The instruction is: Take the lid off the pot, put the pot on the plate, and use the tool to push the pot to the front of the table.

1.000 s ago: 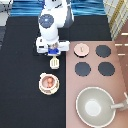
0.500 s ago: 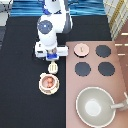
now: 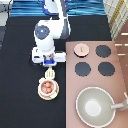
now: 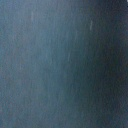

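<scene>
The jaws are nearly closed, gripping the tool. My gripper (image 3: 48,67) hangs over the black table (image 3: 20,60), at the stove panel's (image 3: 117,67) left edge in the exterior view, just above the pot (image 3: 47,88) toward that view's top. The pot sits on the plate (image 3: 40,93), reddish balls showing inside, with no lid on it. The lid (image 3: 82,49) lies on the stove's upper-left burner spot, knob up, well apart from the pot. Just above the pot, right under the hand, I see a small cream piece that looks like the tool (image 3: 49,74), held by the gripper. On the stove, three black burners (image 3: 103,51) show around the lid. A big grey sink basin fills the panel's lower part, its faucet at the exterior view's right. The table around the plate is bare. My wrist view shows only a dim blue-grey blur.
</scene>
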Controlling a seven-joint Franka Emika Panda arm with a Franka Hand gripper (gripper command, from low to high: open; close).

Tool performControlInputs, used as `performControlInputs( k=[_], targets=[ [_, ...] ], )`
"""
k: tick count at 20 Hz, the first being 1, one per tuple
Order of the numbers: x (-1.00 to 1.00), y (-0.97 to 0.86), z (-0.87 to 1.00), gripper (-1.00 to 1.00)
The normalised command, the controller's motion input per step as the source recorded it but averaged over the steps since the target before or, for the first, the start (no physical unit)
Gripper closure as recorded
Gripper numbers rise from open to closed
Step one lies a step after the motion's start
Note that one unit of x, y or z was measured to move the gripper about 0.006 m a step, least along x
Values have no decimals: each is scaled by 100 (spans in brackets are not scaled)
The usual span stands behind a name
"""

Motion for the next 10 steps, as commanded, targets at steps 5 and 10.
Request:
performControlInputs(
  k=[5,10],
  targets=[
    [97,-17,12,100],
    [96,-12,-9,100]
  ],
)
